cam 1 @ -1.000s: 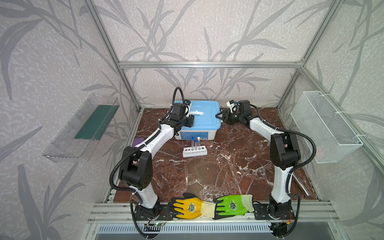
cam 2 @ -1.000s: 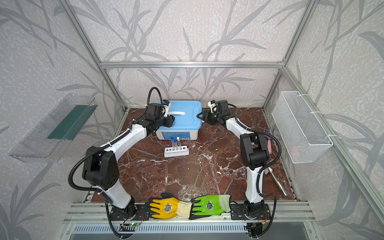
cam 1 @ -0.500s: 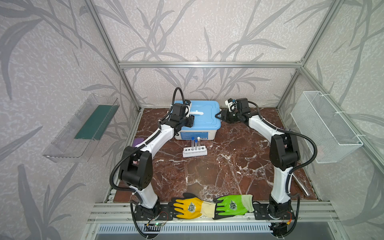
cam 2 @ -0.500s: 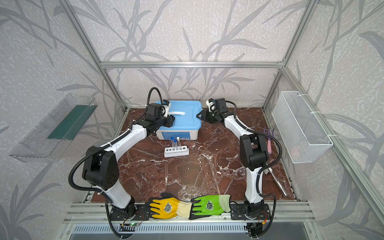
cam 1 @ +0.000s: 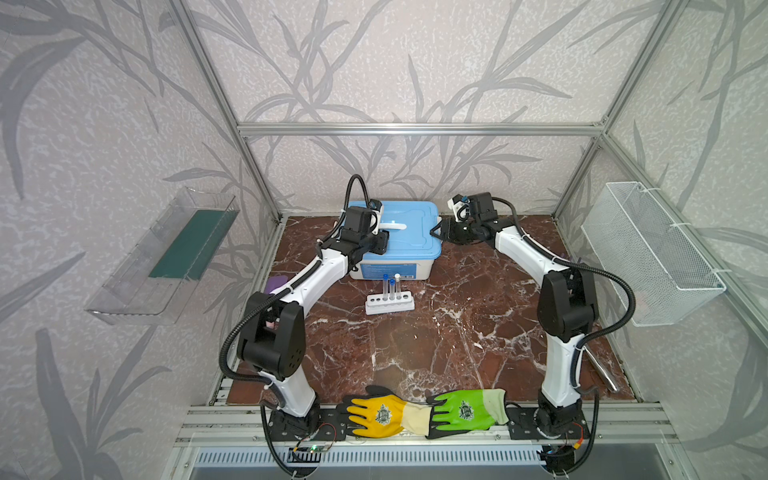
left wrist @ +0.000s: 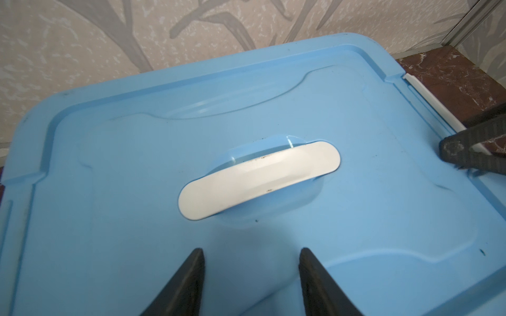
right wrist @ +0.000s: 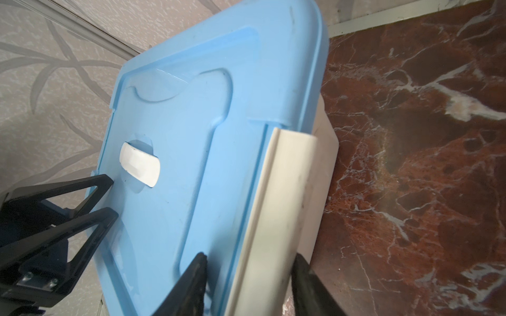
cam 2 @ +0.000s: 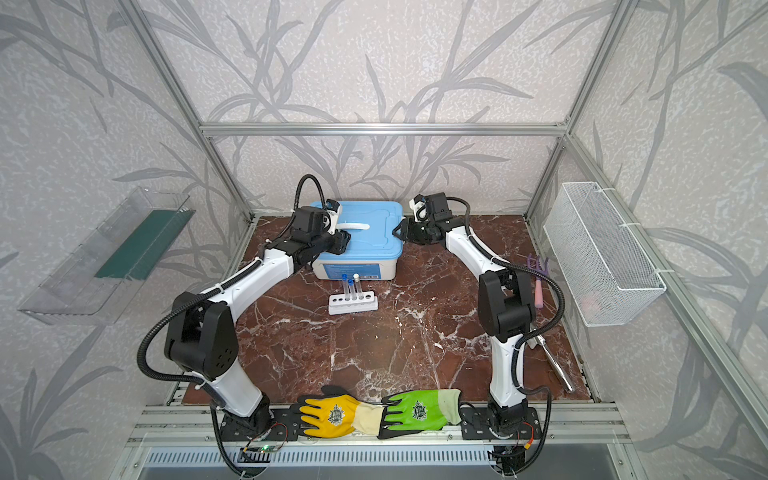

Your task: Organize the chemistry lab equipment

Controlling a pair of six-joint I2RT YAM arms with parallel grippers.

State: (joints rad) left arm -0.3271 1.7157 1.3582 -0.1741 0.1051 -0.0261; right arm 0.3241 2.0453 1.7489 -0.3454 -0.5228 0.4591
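Starting at near edge: yellow glove [cam 1: 378, 415] and green glove [cam 1: 465, 411] lie touching on the frame rail. Tweezers [cam 2: 556, 368] by tabletop's [cam 1: 415, 353] right edge, near corner. Wide open marble between gloves and white rack [cam 1: 389, 302]. Three test tubes [cam 1: 392, 291] upright in rack, just before blue-lidded box [cam 1: 411, 237] at far edge. Left gripper [left wrist: 251, 250] over lid, just before white handle, jaws half apart, empty. Right gripper [right wrist: 249, 255] at lid's right edge, jaws half apart astride white latch [right wrist: 290, 169], one finger clear of it.
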